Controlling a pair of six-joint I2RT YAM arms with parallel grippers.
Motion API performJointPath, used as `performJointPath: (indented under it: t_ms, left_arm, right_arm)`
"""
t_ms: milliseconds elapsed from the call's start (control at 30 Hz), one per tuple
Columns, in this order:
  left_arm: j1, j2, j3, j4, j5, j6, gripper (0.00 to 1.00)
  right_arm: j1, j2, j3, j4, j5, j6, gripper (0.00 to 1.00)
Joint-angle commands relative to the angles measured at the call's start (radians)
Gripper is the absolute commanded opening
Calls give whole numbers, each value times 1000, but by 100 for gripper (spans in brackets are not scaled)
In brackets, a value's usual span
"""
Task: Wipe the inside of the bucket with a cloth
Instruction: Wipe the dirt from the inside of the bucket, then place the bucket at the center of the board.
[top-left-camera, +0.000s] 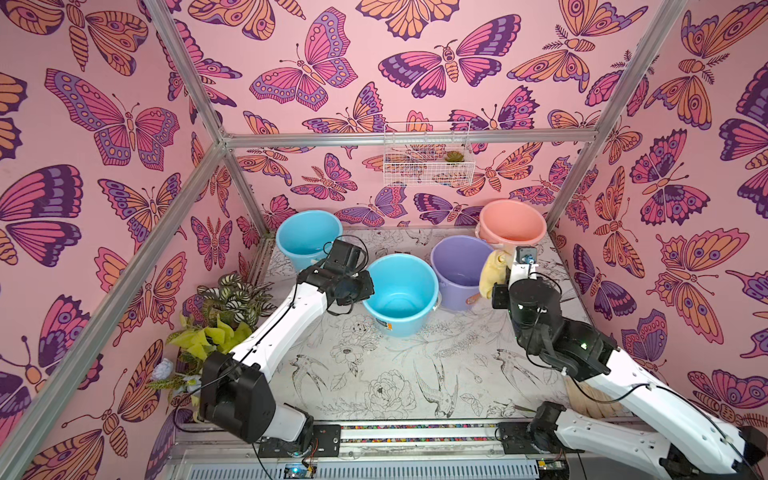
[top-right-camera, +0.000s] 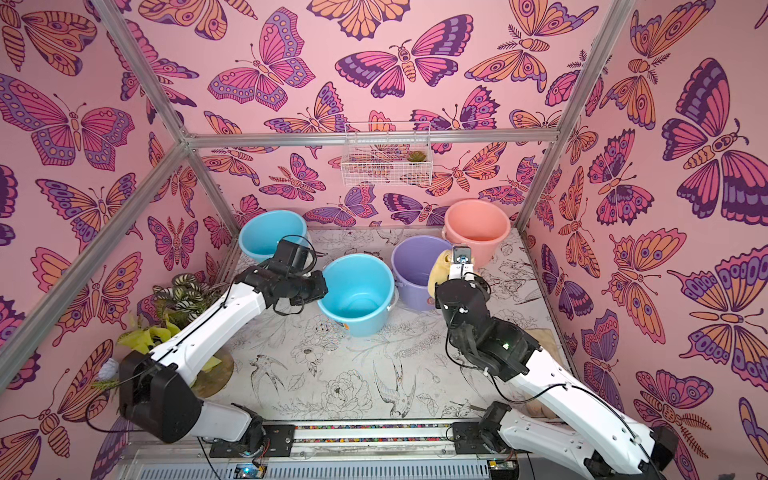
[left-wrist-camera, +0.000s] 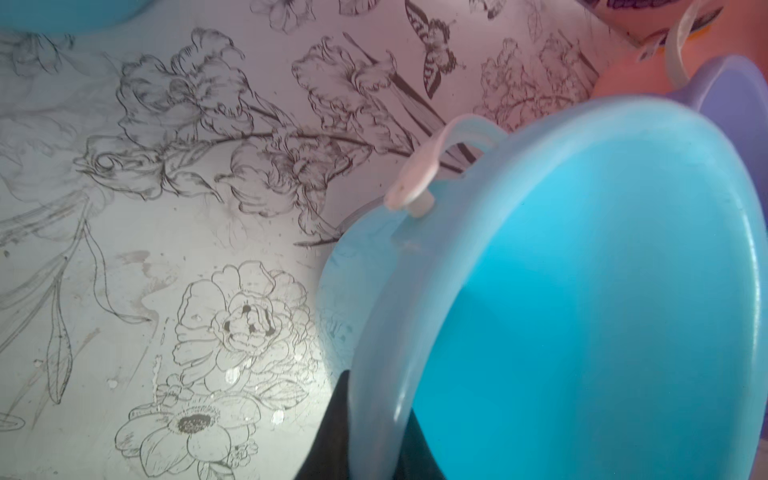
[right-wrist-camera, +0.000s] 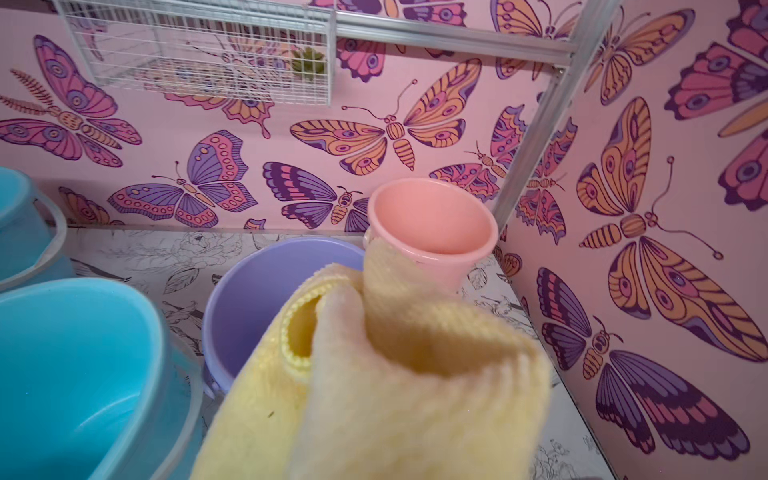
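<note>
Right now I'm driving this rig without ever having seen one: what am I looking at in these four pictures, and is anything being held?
Two white robot arms work over a flower-printed table. Two pictures look down from overhead; the other two come from a camera on each wrist. On the table stand a far blue bucket, a near blue bucket, the purple bucket and a pink bucket. The right tool is shut on the yellow cloth, raised beside the purple bucket. The left tool pinches the near blue bucket's rim.

left arm (top-left-camera: 278, 324) and right arm (top-left-camera: 665, 401) show white shells, black joints, black cables.
</note>
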Motion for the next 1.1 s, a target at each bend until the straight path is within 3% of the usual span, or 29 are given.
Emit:
performJointPath:
  t_ms: [0,400,800,933,1067]
  left_arm:
    - [32,52,114,28,-27,-24,0]
    - [121,369,480,27,-76,-46,0]
    - [133,666,779,0,-95,-124,0]
    - [129,718,835,-1,-92,-126,7]
    - [128,722,848,-3,-105,-122,23]
  right_arm:
    - [-34,-35,-1,-73,-26,96,0]
    - [-69,-45,-14,-108,-68,102,0]
    - [-72,-36,-17,-113,-94,108,0]
    - [-73,-36,-19,-116,-94,109,0]
    - [-75,-37,-18,-116,-89,107,0]
